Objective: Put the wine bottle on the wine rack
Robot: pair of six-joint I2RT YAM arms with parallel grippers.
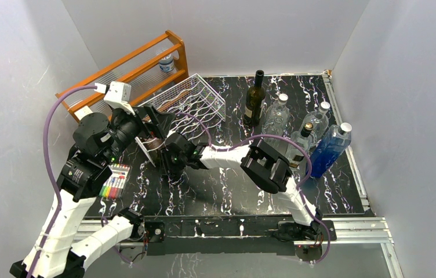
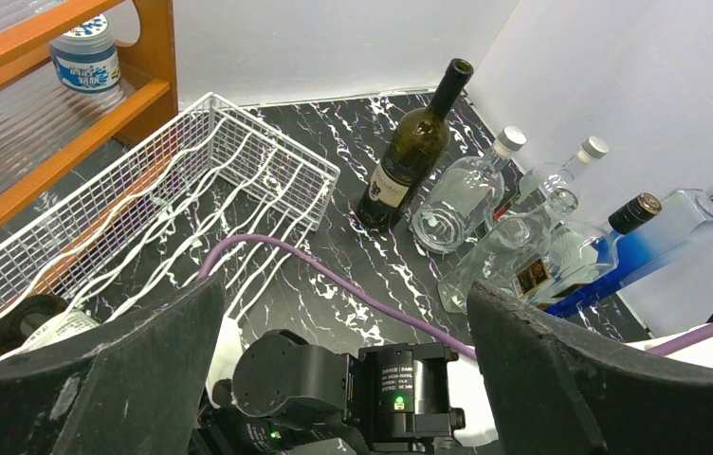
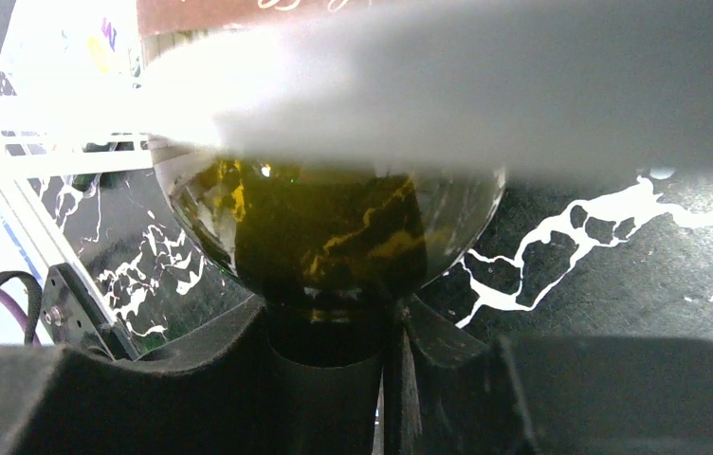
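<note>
The white wire wine rack stands at the back left; it also shows in the left wrist view. My right gripper is shut on the neck of a dark green wine bottle, which lies on its side at the rack's near end. In the right wrist view the right gripper clamps the neck, with the bottle's shoulder just ahead. A blurred white bar crosses the top of that view. My left gripper hovers above, jaws wide open and empty. The bottle's base shows at the rack's near corner.
An orange wooden shelf with a small jar stands behind the rack. A dark upright wine bottle, clear bottles and a blue bottle stand at the right. A marker box lies near left.
</note>
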